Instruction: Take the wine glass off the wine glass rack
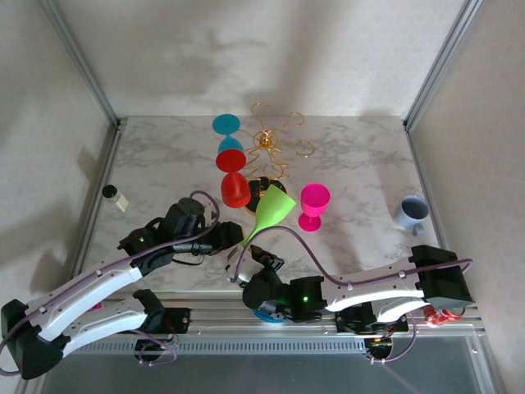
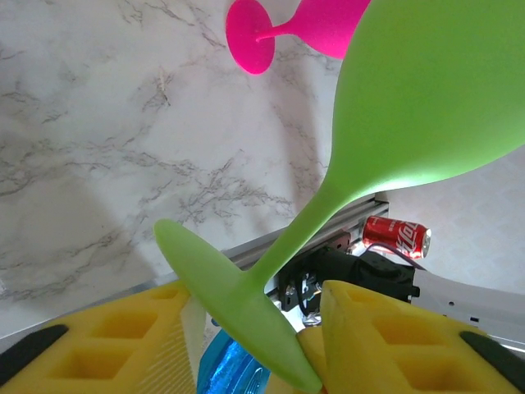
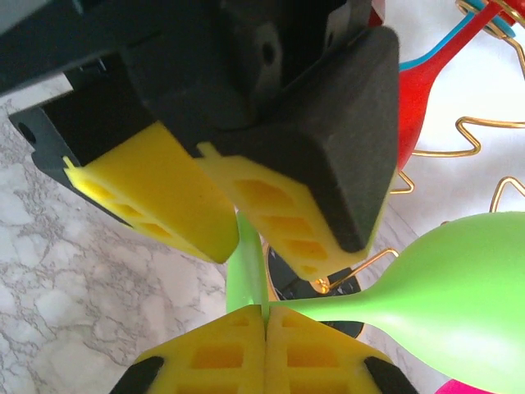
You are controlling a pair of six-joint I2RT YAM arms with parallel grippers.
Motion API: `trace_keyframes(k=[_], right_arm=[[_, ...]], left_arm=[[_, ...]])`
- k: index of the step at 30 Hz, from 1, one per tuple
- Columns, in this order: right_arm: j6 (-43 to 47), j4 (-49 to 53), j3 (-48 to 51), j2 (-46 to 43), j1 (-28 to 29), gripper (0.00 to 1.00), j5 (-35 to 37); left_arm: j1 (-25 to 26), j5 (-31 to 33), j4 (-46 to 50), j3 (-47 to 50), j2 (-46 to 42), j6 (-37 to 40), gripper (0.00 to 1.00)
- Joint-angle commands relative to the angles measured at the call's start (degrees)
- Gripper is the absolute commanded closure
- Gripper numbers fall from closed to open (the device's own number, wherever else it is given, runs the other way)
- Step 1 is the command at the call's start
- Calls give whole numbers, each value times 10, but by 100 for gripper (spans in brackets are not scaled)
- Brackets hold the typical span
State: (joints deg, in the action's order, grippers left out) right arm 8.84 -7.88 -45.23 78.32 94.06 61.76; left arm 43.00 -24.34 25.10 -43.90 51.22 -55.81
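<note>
Pinching the foot of the green wine glass (image 1: pixel 275 207), the right pincer (image 3: pixel 265 322) is clamped on it and holds it tilted over the desk (image 1: pixel 361 164), just in front of the gold wine glass rack (image 1: pixel 276 139). The left pincer (image 2: pixel 256 324) stands apart, straddling the glass's foot.

My top camera looks down from high behind both arms. Each wrist camera rides close behind its pincer, left gripper (image 2: pixel 254 300) or right gripper (image 3: pixel 265 318), facing out past the fingertips; all three share the green wine glass (image 1: pixel 273 209) there.
</note>
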Motion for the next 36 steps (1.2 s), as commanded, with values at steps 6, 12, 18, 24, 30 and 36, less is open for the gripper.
trace_keyframes(k=[6,12,18,24,30,36], right_arm=[[18,-44,5,-3,9,100,18],[17,-43,0,-3,9,100,12],[10,-46,3,-15,9,100,6],[0,-50,15,-40,9,98,-3],[-15,-44,22,-66,9,91,-14],[-51,1,15,-97,9,82,-28]], left_arm=[[-5,-15,-29,15,1,-10,68],[-5,-17,-33,21,1,-9,78],[-5,-18,-39,26,0,-11,92],[-5,-18,-46,31,-1,-14,100],[-5,-17,-62,39,-2,-19,100],[-5,-11,-96,62,-14,-29,100]])
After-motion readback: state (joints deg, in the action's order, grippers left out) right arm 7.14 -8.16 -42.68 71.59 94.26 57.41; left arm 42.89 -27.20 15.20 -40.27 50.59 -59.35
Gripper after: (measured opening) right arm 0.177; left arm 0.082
